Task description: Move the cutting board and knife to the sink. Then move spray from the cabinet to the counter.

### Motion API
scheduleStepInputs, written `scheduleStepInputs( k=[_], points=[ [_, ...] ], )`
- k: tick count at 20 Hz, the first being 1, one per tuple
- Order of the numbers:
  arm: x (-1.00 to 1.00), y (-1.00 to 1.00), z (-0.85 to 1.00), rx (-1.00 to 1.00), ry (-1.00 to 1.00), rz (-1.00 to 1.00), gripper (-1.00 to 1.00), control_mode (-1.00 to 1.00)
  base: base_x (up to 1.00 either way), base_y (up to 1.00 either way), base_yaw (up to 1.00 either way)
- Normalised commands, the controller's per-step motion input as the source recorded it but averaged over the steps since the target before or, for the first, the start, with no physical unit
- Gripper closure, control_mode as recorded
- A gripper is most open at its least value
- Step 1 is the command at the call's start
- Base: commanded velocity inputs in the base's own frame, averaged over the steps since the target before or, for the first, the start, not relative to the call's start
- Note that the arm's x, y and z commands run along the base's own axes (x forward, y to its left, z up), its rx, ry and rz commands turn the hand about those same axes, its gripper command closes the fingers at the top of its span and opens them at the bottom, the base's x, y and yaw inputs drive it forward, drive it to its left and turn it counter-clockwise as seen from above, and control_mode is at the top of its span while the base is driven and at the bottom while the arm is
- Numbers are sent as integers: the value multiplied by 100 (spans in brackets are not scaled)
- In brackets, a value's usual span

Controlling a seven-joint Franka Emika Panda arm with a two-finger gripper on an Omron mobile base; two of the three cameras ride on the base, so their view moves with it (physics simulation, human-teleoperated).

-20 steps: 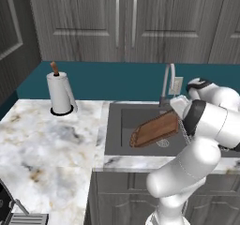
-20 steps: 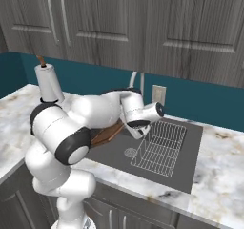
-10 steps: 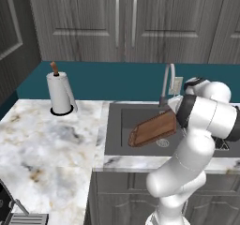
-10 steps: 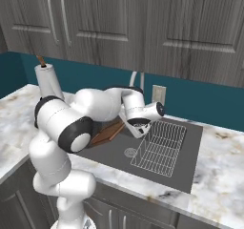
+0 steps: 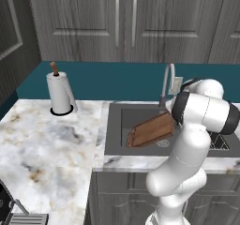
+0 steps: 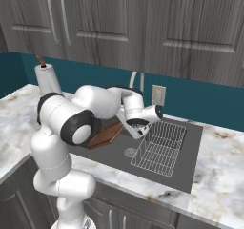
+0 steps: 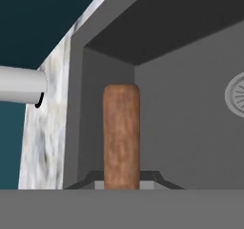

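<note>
Hand view: reddish-brown cutting board (image 7: 121,136), seen edge-on, clamped in the end effector (image 7: 122,184) inside the sink (image 7: 190,132).

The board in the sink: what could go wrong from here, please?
1. The board is tilted in the sink, one end low, the other held up by the shut hand. If released now, it may drop and slide.
2. The faucet stands close behind the arm; a lift or swing could hit it.
3. The rack lies beside the board, so a sliding board may strike it.
</note>
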Motion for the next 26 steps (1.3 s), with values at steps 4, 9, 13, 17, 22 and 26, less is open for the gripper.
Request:
scheduleStepInputs(
  k=[4,9,13,17,22,26],
  points=[
    [8,2,-17,0,-2,2,100,-100,0,0,0],
    [10,1,-15,0,-1,2,100,-100,0,0,0],
    [13,0,-16,0,0,3,100,-100,0,0,0],
    [16,0,-17,0,0,4,100,-100,0,0,0],
    [11,0,-17,0,0,4,100,-100,0,0,0],
    [12,0,-17,0,0,2,100,-100,0,0,0]
  ],
)
